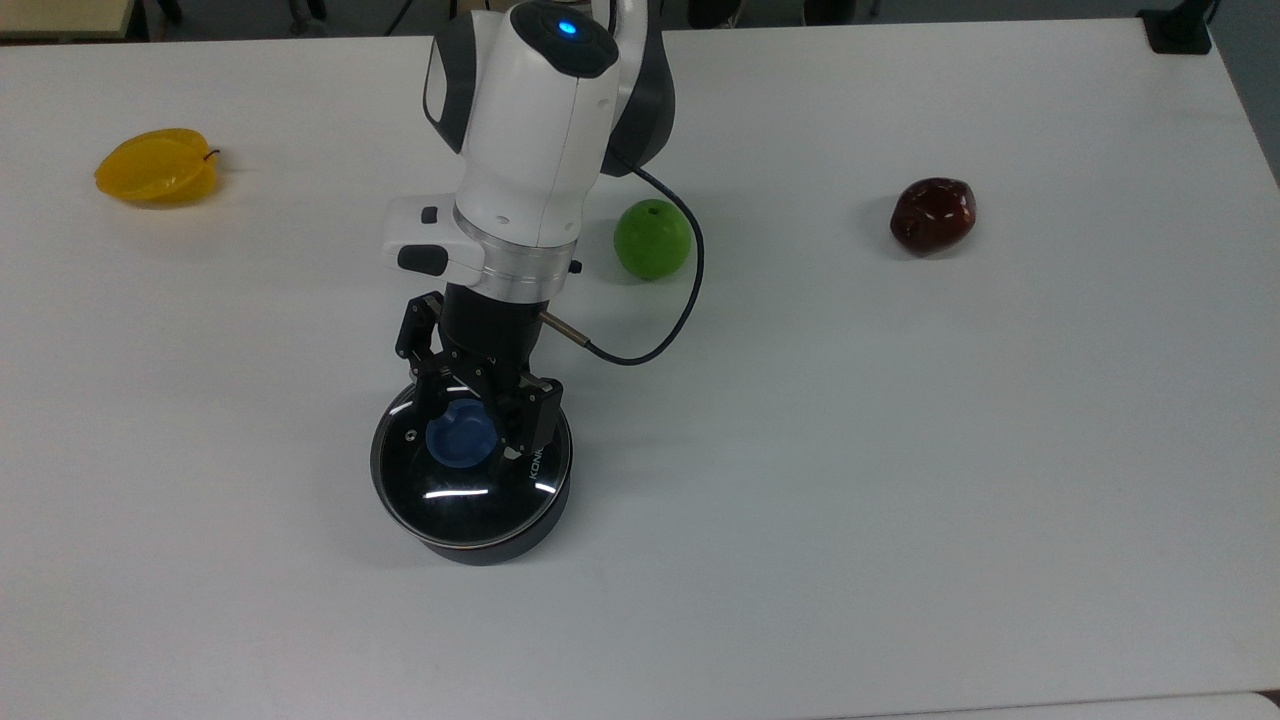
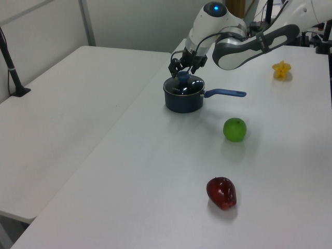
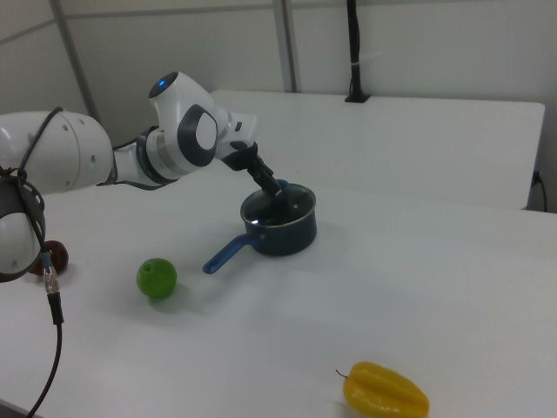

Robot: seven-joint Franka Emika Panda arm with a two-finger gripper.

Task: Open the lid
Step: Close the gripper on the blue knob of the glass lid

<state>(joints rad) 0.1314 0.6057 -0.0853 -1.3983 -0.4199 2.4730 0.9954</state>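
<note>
The round glass lid (image 1: 462, 494) with white lettering sits flat on the black saucepan (image 1: 487, 545) near the table's front. Its blue knob (image 1: 460, 440) lies between the two black fingers (image 1: 529, 415) of my gripper (image 1: 473, 428). The gripper is open, pointing down, one finger on each side of the knob. In the left view the gripper (image 2: 184, 67) hovers just over the knob (image 2: 182, 77) and the lid (image 2: 185, 86). The right view has the gripper (image 3: 275, 195) low over the lid (image 3: 280, 209).
The saucepan's blue handle (image 2: 224, 94) sticks out toward the left view's right. A green apple (image 1: 652, 238) lies beside the arm, a dark red apple (image 1: 933, 214) further to the top view's right, and a yellow starfruit (image 1: 157, 166) at the far left. A black cable (image 1: 668, 330) loops off the wrist.
</note>
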